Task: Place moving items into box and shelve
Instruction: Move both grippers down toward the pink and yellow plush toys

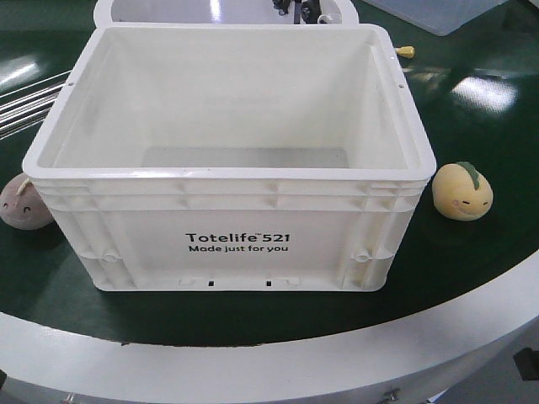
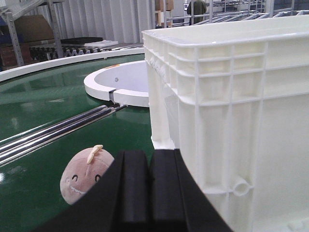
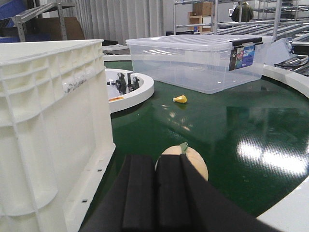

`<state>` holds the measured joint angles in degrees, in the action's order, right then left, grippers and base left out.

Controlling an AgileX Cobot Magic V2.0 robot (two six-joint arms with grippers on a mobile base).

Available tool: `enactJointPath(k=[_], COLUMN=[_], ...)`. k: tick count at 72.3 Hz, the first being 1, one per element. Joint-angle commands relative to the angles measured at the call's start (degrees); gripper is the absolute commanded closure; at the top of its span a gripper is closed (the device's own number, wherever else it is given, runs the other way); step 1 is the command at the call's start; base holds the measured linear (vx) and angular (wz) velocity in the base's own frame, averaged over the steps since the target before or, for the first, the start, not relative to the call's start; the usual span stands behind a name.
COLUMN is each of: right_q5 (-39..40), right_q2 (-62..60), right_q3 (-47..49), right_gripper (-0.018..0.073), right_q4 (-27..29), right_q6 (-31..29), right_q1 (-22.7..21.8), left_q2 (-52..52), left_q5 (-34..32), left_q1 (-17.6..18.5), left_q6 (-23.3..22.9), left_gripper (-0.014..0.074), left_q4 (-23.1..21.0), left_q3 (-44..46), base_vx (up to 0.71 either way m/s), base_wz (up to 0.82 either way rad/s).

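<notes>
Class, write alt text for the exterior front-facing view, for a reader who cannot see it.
An empty white crate printed "Totelife 521" stands on a green table, filling most of the view. A pinkish plush toy peeks out beside its lower left corner, and a yellow plush toy lies apart from it on the right.

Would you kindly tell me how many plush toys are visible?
2: a pink toy left of the crate, a yellow toy right of it; others may hide behind it.

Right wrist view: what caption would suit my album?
Shut black claw facing a yellow plush toy on the green table, white crate at left, clear bin behind.
</notes>
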<state>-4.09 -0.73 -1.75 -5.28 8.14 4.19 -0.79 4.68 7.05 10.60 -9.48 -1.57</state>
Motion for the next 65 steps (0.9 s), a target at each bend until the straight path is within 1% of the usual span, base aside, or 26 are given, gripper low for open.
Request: enactJointPath(k=[1,37,51,56,60,63,65], right_q5=[4.7,4.69,4.96,2.54,0.48,-0.88,-1.54], right_q2=[0.48,0.48,0.48,0.85,2.15,4.13,5.56], right_q3=[0.02,0.02,1.91,4.61,7.06,9.11,10.55], right_gripper=[0.0568,0.0568,0.0568,0.0568,0.0568,0.0568,0.0568], right_q4=[-0.55,-0.61,-0.78,-0.78,-0.78,-0.78,-0.78], right_q6=[-0.24,-0.29,-2.42,-2.42,-2.74,-3.23,-3.23], right_q1=[-0.33,-0.33,-0.33,-0.33,-0.33,-0.33,-0.33], left_q2=[-0.68,-0.68,-0.62,-0.57,-0.57,0.0,0.7], left_q5=[-4.68,-4.68,-5.46,-6.81,-8.14,-8.49,-8.49], left_q1=[-0.05,-0.05,-0.05,-0.05,-0.05,-0.05,-0.05], left_q6=[-0.57,-0.75,-3.4,-4.01,-5.5,-6.71,-6.74], left_gripper=[0.0602,0.0602,0.0602,0.0602,0.0602,0.0602,0.0602], left_q4=[-0.16,-0.2,-0.22,-0.22,-0.31,-0.25,-0.19], left_q3=[-1.41,-1.41,-1.22,-1.22,-0.98,-0.05,0.78], base_vx=[0.0,0.0,0.0,0.0,0.0,0.0,0.0], base_wz=[0.0,0.0,0.0,0.0,0.0,0.0,-0.01])
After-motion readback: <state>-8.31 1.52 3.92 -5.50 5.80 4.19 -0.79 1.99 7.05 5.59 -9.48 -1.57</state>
